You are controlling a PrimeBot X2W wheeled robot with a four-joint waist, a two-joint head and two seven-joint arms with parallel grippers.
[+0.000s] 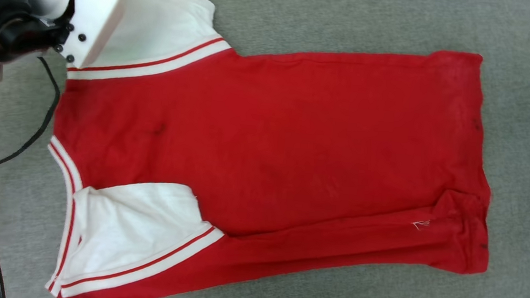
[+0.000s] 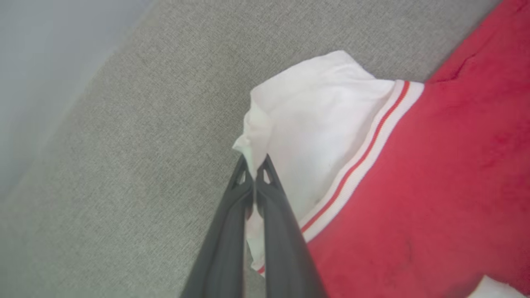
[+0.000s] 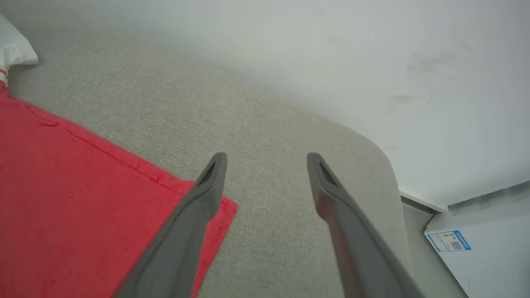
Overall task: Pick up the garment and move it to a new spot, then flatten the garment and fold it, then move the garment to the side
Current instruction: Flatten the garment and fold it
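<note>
The garment (image 1: 270, 144), a red T-shirt with white short sleeves and red-and-white striped trim, lies spread on a grey woven surface (image 1: 334, 11). In the head view its neckline is toward the robot's left and its hem toward the right. The near white sleeve (image 1: 138, 224) is folded inward and rests on the red body. Along the near long side a strip of red cloth is also turned over, with a small white thread showing on it. The far white sleeve (image 2: 314, 124) lies flat on the grey surface at the upper left, and part of it is hidden in the head view under the pale left forearm (image 1: 92, 9). The left gripper (image 2: 254, 161) is at the outer edge of this sleeve. Its two dark fingers (image 2: 223, 248) are pressed together with a small bunch of the white cloth pinched between the tips, and the cloth stands up a little there. The right gripper (image 3: 267, 156) is at the hem end. Its fingers stand wide apart with nothing between them, above the bare grey surface, just beside the far corner of the hem. A black cable (image 1: 10, 150) hangs in loops at the left. Beyond the edge of the surface there is a pale wall (image 3: 372, 62), and at the lower right a white object carries a blue-and-white label (image 3: 449, 241).
</note>
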